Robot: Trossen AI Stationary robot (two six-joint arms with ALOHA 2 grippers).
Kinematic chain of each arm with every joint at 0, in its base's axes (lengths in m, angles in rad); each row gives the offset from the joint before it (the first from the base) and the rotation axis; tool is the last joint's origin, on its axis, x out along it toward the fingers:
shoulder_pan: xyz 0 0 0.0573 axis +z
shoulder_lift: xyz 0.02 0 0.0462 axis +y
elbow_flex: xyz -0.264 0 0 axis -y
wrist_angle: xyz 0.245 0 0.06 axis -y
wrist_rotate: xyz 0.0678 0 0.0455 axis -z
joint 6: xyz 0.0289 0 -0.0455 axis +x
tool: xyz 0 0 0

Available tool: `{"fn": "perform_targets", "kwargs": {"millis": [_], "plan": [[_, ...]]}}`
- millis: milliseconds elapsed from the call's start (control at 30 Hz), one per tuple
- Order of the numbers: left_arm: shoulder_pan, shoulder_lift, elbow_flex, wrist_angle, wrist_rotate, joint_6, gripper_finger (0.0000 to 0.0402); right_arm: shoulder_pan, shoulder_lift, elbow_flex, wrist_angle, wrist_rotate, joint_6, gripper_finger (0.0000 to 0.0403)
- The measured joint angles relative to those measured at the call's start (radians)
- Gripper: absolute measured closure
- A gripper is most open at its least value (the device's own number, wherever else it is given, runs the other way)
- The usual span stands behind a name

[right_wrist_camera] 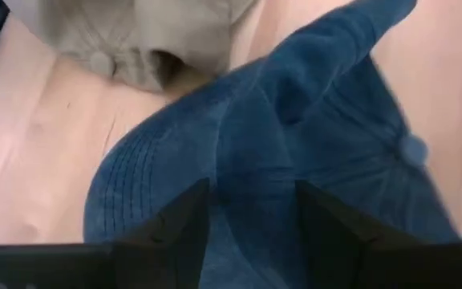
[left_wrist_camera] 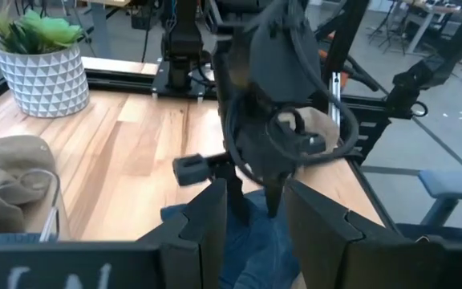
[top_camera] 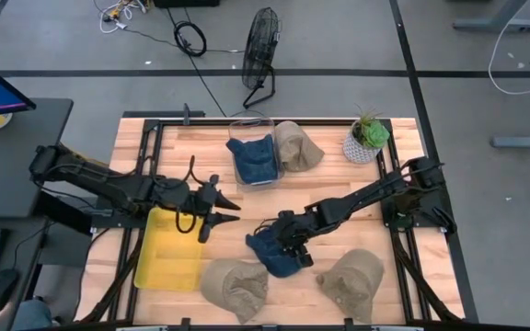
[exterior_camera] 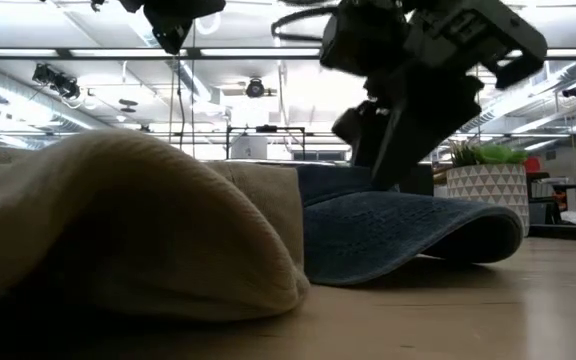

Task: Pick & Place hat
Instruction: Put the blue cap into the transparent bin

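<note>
A blue hat (top_camera: 279, 255) lies on the table near its front middle, brim flat on the wood; it also shows in the low view (exterior_camera: 408, 225). My right gripper (top_camera: 290, 234) is low over its crown, open, with a raised fold of blue cloth (right_wrist_camera: 251, 160) between the fingers. My left gripper (top_camera: 231, 210) hangs open and empty left of the hat, above the table, pointing at the right arm (left_wrist_camera: 275, 120). A second blue hat (top_camera: 254, 158) lies in a clear bin. My right gripper comes at the blue hat's crown from above, slanting from the table's right. Its two fingers (right_wrist_camera: 187, 221) stand on either side of a raised fold of the crown (right_wrist_camera: 255, 193) and reach down to the cloth (exterior_camera: 386, 172). The hat lies on the table.
Khaki hats lie at the front (top_camera: 234, 287), front right (top_camera: 352, 280) and beside the clear bin (top_camera: 299, 145). A yellow tray (top_camera: 167, 250) lies at the front left. A potted plant (top_camera: 368, 138) stands at the far right.
</note>
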Motion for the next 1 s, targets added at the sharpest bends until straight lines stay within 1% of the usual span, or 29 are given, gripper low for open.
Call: {"fn": "perform_targets", "kwargs": {"millis": [100, 200, 267, 400, 433, 567, 667, 733, 833, 933, 1000], "plan": [[0.000, 0.000, 0.000, -0.002, 0.000, 0.000, 0.0271, -0.007, 0.001, 0.000, 0.011, -0.016, -0.033, 0.0226], [0.000, 0.000, 0.000, -0.008, 0.000, 0.000, 0.0271, -0.014, 0.001, 0.000, 0.003, -0.017, -0.085, 0.0252], [0.000, 0.000, 0.000, -0.008, 0.000, 0.000, 0.0271, -0.022, 0.001, 0.001, -0.011, -0.032, -0.114, 0.0285], [0.000, 0.000, 0.000, -0.008, 0.000, 0.001, 0.0271, -0.041, -0.005, 0.002, -0.051, -0.043, -0.128, 0.0377], [0.000, 0.000, 0.000, -0.008, 0.000, 0.001, 0.0271, -0.045, -0.014, 0.002, -0.068, -0.043, -0.135, 0.0388], [0.000, 0.000, 0.000, -0.008, 0.000, 0.002, 0.0271, -0.056, -0.076, 0.000, -0.108, -0.003, -0.131, 0.0379], [0.000, 0.000, 0.000, -0.008, 0.000, 0.001, 0.0271, -0.075, -0.168, 0.000, -0.138, 0.080, -0.172, 0.0386], [0.000, 0.000, 0.000, -0.008, 0.000, 0.001, 0.0271, -0.092, -0.226, 0.000, -0.162, 0.176, -0.213, 0.0394], [0.000, 0.000, 0.000, -0.008, 0.000, 0.001, 0.0271, -0.127, -0.308, 0.000, -0.153, 0.340, -0.289, 0.0395], [0.000, 0.000, 0.000, -0.007, 0.000, 0.003, 0.0271, -0.173, -0.361, 0.000, -0.066, 0.505, -0.402, 0.0391], [0.000, 0.000, 0.000, -0.008, -0.003, 0.014, 0.0271, -0.214, -0.373, 0.000, 0.033, 0.543, -0.489, 0.0392]]}}
